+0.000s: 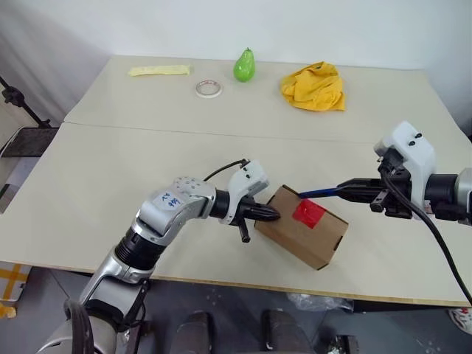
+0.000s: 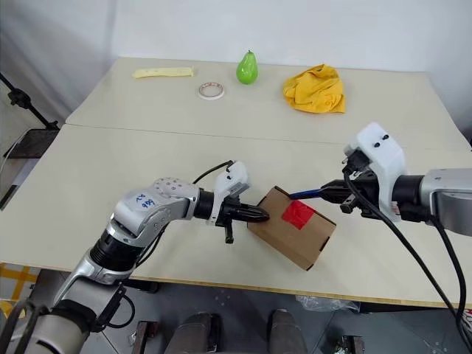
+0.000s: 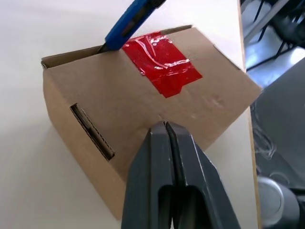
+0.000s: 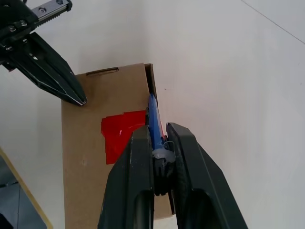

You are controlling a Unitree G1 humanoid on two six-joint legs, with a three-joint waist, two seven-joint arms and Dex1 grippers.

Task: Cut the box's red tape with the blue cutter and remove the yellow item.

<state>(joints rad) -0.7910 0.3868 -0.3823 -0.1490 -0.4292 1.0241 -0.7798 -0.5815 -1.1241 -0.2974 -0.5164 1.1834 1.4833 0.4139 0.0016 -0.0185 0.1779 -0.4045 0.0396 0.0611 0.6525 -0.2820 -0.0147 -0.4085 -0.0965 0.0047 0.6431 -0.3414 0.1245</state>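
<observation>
The box point(image 1: 306, 228) is seen low in the middle of the frame, close to the near edge of the table point(image 1: 110, 177), and it is turned at a slant. The left gripper point(image 1: 271, 214) is pressed together with nothing in it, and its tip is pushed against the box's left corner. The red tape point(image 1: 308, 212) is stuck on top of the box. Just past it, the blue cutter point(image 1: 318, 192) is pinched by the right gripper point(image 1: 346, 190) at the right of the frame. The cutter's long side runs from right to left, and its tip points left and a bit down, to the flap seam beside the tape. The box could be shoved off the edge (it is light) if the cutter is pushed too hard. The tape could be missed if the tip slides along the cardboard.
</observation>
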